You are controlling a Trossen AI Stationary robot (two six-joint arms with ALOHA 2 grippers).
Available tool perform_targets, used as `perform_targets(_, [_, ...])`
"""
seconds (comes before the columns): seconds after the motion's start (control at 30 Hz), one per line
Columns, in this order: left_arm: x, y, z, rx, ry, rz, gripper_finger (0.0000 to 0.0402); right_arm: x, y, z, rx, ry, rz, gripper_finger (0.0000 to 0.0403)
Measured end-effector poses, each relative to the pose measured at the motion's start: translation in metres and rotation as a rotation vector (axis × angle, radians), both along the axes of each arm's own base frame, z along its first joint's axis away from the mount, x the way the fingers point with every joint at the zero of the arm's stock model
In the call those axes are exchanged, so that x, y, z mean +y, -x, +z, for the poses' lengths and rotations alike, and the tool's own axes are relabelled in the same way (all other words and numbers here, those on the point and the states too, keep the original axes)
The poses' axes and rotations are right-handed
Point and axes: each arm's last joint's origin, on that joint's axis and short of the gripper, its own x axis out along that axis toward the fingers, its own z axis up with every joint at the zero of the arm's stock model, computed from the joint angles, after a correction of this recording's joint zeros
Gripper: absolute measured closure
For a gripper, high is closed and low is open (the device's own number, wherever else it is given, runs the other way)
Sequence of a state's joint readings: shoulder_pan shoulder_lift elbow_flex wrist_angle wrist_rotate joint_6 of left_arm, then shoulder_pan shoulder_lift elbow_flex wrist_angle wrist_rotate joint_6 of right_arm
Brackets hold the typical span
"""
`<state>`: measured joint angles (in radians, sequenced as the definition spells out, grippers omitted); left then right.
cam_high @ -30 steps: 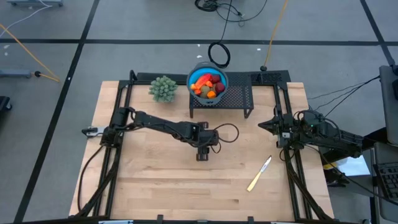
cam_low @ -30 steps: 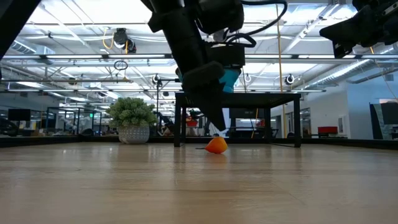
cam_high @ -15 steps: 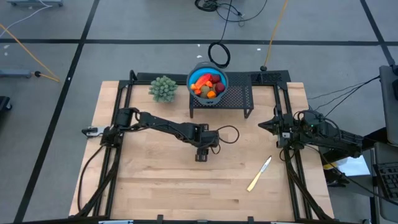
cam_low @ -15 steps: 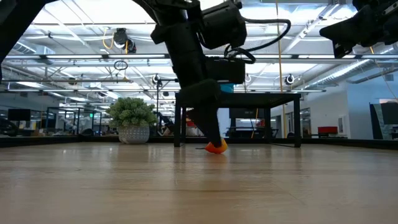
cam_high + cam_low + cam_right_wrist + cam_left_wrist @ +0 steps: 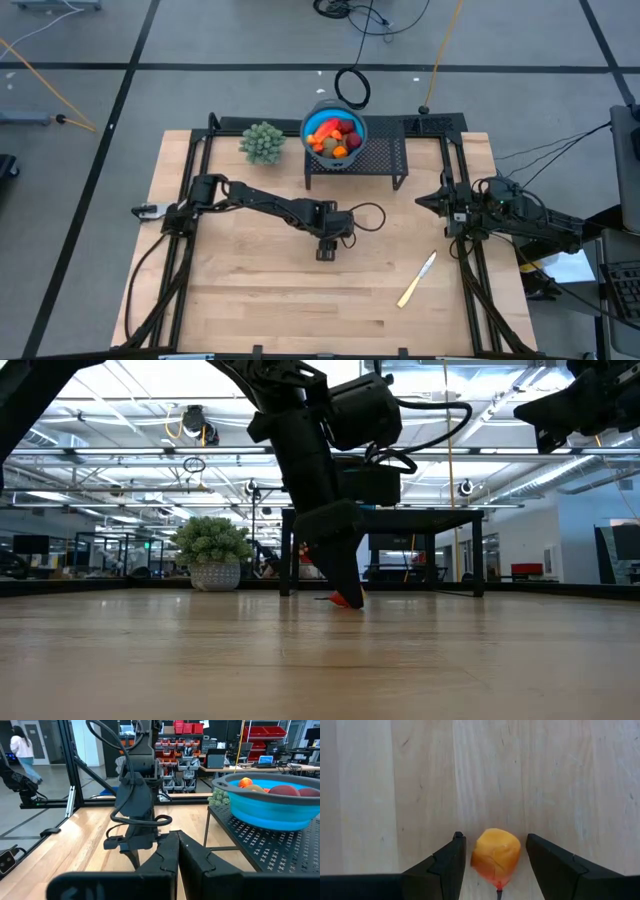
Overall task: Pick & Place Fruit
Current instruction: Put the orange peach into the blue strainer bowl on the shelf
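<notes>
left tool (image 5: 494, 865) down at mid-tabletop, fingers apart around a small orange fruit piece (image 5: 496, 855).

the piece lies on the bare wood of the tabletop (image 5: 250, 290) near its centre, well short of the blue bowl (image 5: 334, 135) of fruit on the black rack (image 5: 385, 160) by the far edge. it sits between the two fingers with a gap on each side, not yet pinched. it looks light and smooth, likely a hard rounded toy that could squirt out or roll, so a grip across its widest middle seems safest. right tool (image 5: 177, 852), fingers together, waits by the right edge of the tabletop.
</notes>
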<state>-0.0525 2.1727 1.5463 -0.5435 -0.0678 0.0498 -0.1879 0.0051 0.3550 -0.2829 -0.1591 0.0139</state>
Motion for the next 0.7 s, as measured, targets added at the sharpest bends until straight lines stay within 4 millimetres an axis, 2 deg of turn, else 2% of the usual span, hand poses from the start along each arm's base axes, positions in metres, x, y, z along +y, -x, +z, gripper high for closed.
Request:
perform_targets(0.23, [-0.0011,0.0003,-0.0006,0.003,-0.006,0.002,0.0195,0.0,0.0,0.0001,-0.001,0.0,0.0,0.0403])
perform_targets(0.53, [-0.0083,0.0011,-0.0011,0.007,-0.001,-0.003,0.0273,0.0,0.0,0.0001,-0.001,0.0,0.0,0.0403])
perform_targets(0.7, [-0.0092,0.0032,0.0043,0.003,0.022,0.047,0.0294,0.0,0.0,0.0001,-0.001,0.0,0.0,0.0403])
